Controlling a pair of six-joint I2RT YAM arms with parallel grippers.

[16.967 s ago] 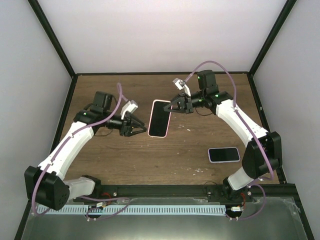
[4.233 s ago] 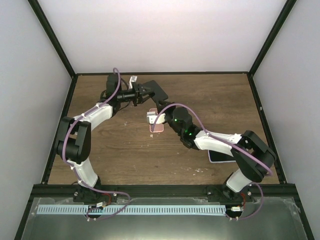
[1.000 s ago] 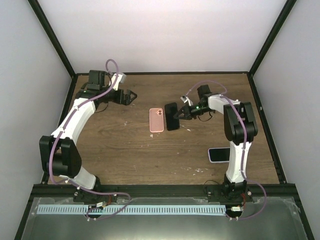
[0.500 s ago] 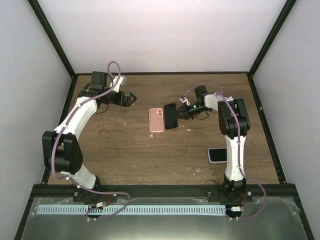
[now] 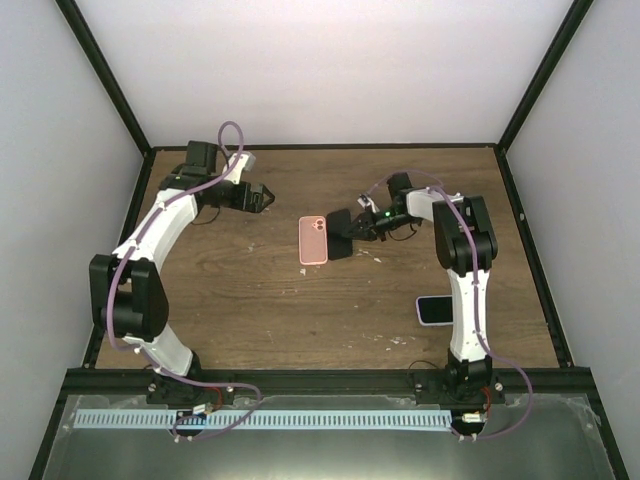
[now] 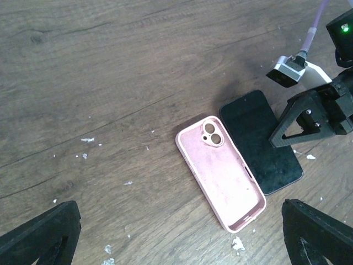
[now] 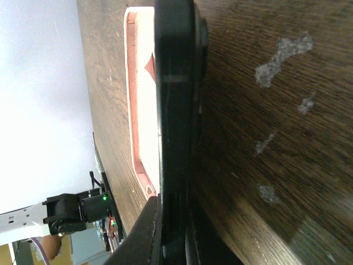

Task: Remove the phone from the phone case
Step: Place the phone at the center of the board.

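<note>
The right gripper (image 5: 357, 226) is clamping the black phone (image 6: 260, 142) beside the pink phone case (image 6: 220, 172) mid-bench; its wrist view is showing the pinched edge. The left gripper (image 5: 262, 199) is gaping wide.

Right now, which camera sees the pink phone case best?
The left wrist camera. It looks down on the whole pink case, empty, lying beside the black phone. The top camera shows it whole too, but small. The right wrist camera catches only a strip of it behind the phone's edge.

No legible text or markings
</note>
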